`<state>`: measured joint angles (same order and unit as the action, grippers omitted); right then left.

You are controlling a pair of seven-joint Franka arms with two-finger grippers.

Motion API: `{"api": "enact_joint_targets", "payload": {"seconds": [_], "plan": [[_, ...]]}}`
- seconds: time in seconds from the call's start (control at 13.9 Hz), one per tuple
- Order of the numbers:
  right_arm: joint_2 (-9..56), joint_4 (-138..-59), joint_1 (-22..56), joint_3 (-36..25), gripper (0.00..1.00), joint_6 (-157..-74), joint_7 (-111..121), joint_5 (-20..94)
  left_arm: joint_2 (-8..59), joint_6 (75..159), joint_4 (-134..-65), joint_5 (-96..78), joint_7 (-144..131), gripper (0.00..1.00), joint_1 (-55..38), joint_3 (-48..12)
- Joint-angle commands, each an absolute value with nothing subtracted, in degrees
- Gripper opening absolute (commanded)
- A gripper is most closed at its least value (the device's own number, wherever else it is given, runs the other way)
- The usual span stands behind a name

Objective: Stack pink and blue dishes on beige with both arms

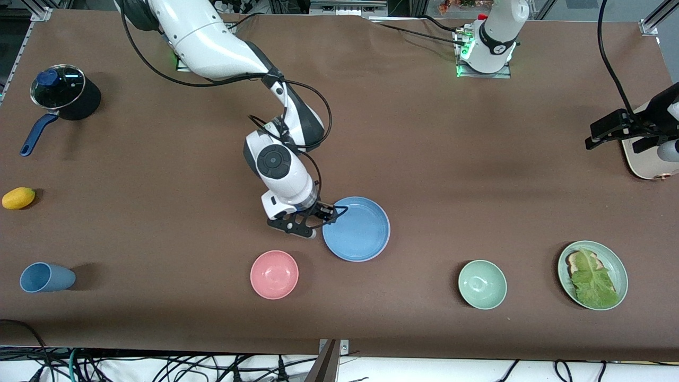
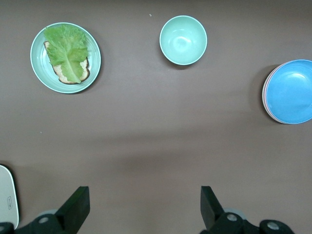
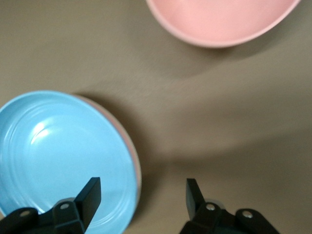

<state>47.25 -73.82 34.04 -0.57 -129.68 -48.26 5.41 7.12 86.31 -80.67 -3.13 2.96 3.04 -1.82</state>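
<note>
Under right gripper (image 1: pixel 313 219): rim of blue plate (image 1: pixel 356 228), fingers (image 3: pixel 91 194) spread, one either side of the rim, gripping nothing. Blue plate topmost on stack, pink plate (image 3: pixel 131 152) edge peeking out beneath. Pink bowl (image 1: pixel 274 274) just beside. Well apart, left gripper (image 2: pixel 144 207) waiting up over bare table, spread wide.

The front view looks down from high across the table (image 1: pixel 424 132), facing both arm bases along its upper edge. The left wrist view looks straight down from well above, sharing the blue plate (image 2: pixel 291 91), green bowl (image 2: pixel 183 40) and lettuce plate (image 2: pixel 66 57) with the front view. The right wrist view hangs close over the blue plate's rim and the pink bowl (image 3: pixel 222 19).
</note>
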Motion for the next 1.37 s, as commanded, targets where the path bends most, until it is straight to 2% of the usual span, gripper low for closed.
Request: {"api": "enact_joint_targets", "payload": {"seconds": [0.0, 0.36, 0.72, 0.94, 1.15, 1.29], "plan": [[41.9, -74.2, 33.7, -3.9, 0.90, -122.0, -42.1, 5.0, 6.8, 85.9, -80.8, -4.0, 3.6, 1.00, 3.3, -1.8], [33.0, -75.1, 31.2, -10.3, 0.97, -106.7, -23.7, 5.9, 6.8, 86.0, -80.8, -4.0, 3.7, 1.00, 3.3, -1.8], [23.2, -78.8, 26.9, -11.3, 0.98, -96.3, -12.5, 6.1, 6.8, 86.0, -80.8, -4.0, 3.7, 1.00, 3.3, -1.8], [15.2, -85.5, 26.3, -11.6, 0.98, -94.0, -11.1, 5.8, 6.9, 86.0, -80.8, -3.2, 3.8, 1.00, 3.3, -1.8], [4.7, -94.9, 21.6, -11.3, 0.98, -93.6, -6.7, 5.2, 6.9, 86.0, -80.8, -2.3, 3.9, 1.00, 3.2, -1.9], [0.9, -96.2, 17.9, -10.4, 0.98, -90.7, -2.6, 4.7, 6.9, 86.0, -80.8, -2.3, 3.9, 1.00, 3.2, -1.9]]}}
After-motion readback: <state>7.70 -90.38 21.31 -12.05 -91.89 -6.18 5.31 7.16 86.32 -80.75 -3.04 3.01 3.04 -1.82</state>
